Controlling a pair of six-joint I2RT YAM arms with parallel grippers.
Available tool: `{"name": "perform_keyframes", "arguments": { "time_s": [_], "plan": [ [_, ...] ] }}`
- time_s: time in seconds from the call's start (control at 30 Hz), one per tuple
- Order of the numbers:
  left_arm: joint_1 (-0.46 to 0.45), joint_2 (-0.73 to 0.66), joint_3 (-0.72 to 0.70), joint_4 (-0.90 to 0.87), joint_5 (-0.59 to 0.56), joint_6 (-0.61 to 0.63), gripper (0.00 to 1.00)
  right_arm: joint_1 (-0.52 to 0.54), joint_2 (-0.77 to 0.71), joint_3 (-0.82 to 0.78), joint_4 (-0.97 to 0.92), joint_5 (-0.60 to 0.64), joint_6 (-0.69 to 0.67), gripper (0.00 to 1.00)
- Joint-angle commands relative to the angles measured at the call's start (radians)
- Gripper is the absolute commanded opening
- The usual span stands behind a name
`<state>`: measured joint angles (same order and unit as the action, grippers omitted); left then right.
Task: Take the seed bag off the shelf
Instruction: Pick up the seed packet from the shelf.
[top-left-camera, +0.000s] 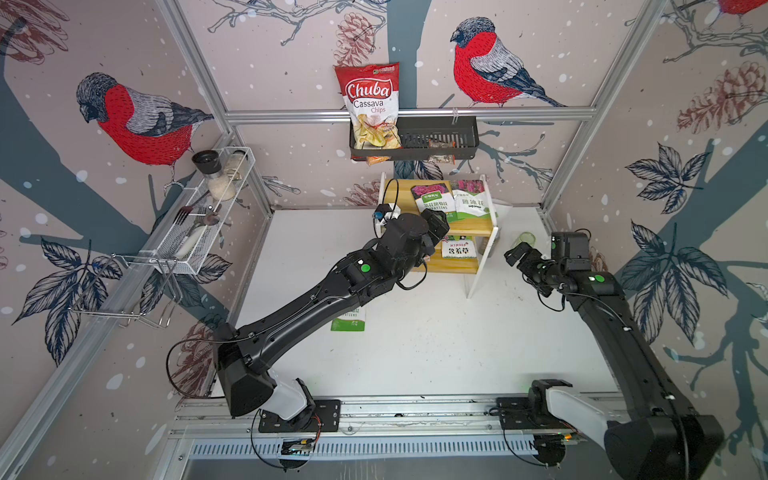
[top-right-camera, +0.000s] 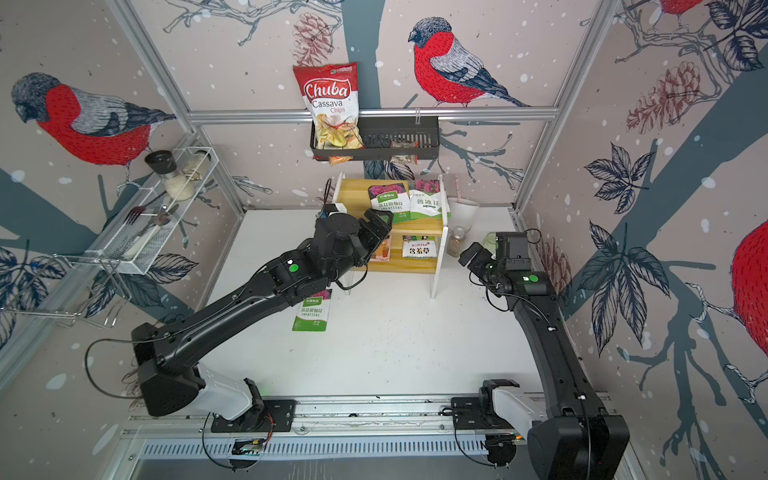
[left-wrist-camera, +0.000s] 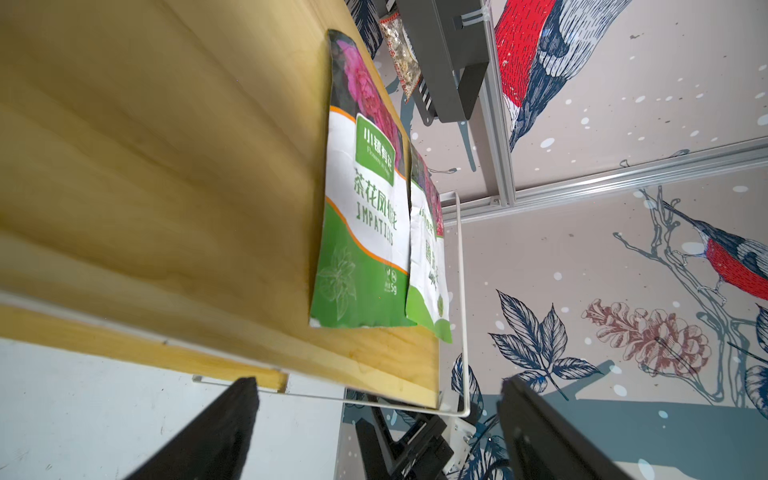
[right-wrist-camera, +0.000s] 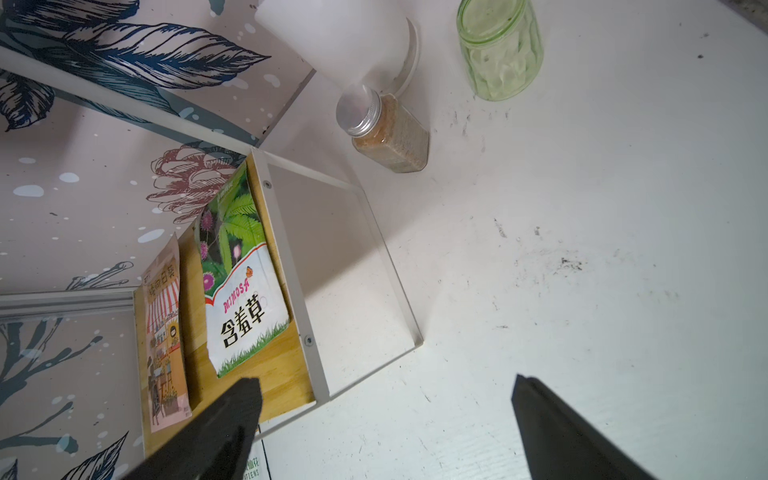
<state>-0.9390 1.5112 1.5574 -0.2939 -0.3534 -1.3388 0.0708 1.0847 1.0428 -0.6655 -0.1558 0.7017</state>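
— Grippers in the top views: how do they stand?
— The left gripper (top-left-camera: 435, 223) hangs at the front edge of the upper board of the shelf (top-left-camera: 399, 192), its jaws apart and holding nothing. The right gripper (top-left-camera: 512, 254) is off to the shelf's right, apart from it, also spread wide and empty.
— And the seed bags?
— One loose seed bag (top-right-camera: 313, 311) lies flat on the white table (top-right-camera: 415, 353) under the left arm, off the shelf. On the upper board the Impatiens bag (top-left-camera: 434, 202) and a second seed bag (top-left-camera: 472, 200) lie side by side with their edges meeting. The Mimosa bag (top-left-camera: 455, 248) is on the lower board.
— Containers?
— The black basket (top-left-camera: 440, 139) on the back rail holds a Chuba chips bag (top-left-camera: 370, 104) and small packets (top-left-camera: 441, 144). The white wire rack (top-left-camera: 195, 253) holds a black-topped shaker of white grains (top-left-camera: 216, 176), a fork (top-left-camera: 179, 216) and a spoon (top-left-camera: 210, 219).
— Left wrist view?
— Both fingers (left-wrist-camera: 224, 424) stand wide apart by the upper board's front edge. They touch nothing, and the two bags lie beyond them.
— Right wrist view?
— The fingers (right-wrist-camera: 224, 424) are spread here too, with nothing gripped. The Mimosa bag lies against the white side panel, with an orange packet (right-wrist-camera: 164, 345) beside it. On the table past the shelf stand a capped spice jar (right-wrist-camera: 388, 133) of brown grains, a green glass jar (right-wrist-camera: 498, 54) that looks empty, and a white cup (right-wrist-camera: 332, 37).
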Motion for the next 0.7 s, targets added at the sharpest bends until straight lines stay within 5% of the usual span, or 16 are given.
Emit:
{"name": "perform_keyframes", "arguments": {
  "time_s": [0.0,0.67],
  "plan": [
    [-0.003,0.043,0.036,0.048,-0.026,-0.016,0.94,-0.009,0.003,-0.010,0.057,-0.057,-0.031,1.00],
    [0.056,0.118,0.008,0.009,-0.020,-0.089,0.94,-0.020,-0.016,-0.063,0.095,-0.112,-0.015,1.00]
  ]
}}
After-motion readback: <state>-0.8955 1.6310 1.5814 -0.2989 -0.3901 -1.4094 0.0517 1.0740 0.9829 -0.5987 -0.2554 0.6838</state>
